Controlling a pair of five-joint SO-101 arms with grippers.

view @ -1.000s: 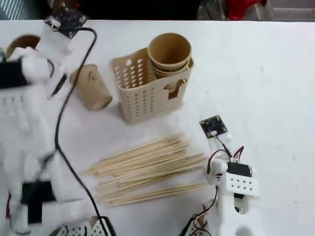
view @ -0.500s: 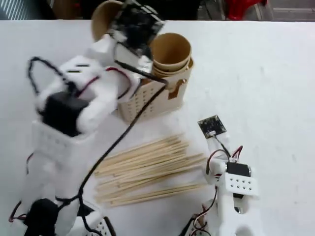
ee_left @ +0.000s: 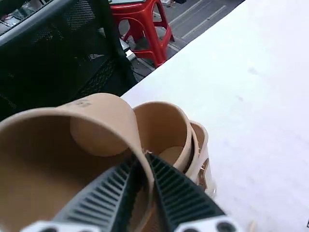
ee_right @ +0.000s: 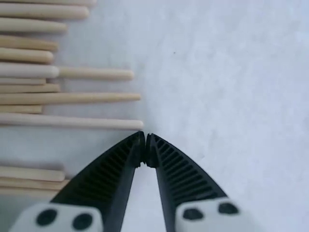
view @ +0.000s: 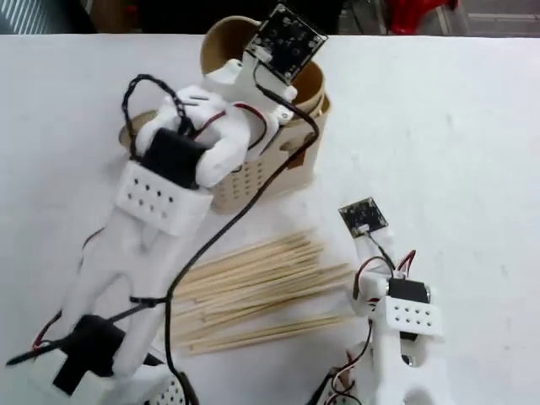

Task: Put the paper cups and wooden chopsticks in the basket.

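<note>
My left gripper [ee_left: 143, 162] is shut on the rim of a brown paper cup [ee_left: 72, 140]. In the high view this cup [view: 221, 42] hangs tilted beside the stacked paper cups [view: 314, 83] that stand in the beige basket [view: 253, 181]. The left arm [view: 173, 164] stretches over the basket. Another paper cup [view: 128, 128] lies on the table behind that arm, mostly hidden. A loose pile of wooden chopsticks [view: 253, 287] lies in front of the basket. My right gripper [ee_right: 145, 137] is shut and empty, low over the table just off the chopstick ends [ee_right: 96, 98].
The white table [view: 447, 126] is bare to the right of the basket. The right arm [view: 409, 314] stands near the front edge, right of the chopsticks. Beyond the far table edge are a black mesh chair [ee_left: 58, 53] and a red stool [ee_left: 140, 24].
The left arm swung from the far left of the table across to the basket, carrying the paper cup with it. The right arm kept still.
</note>
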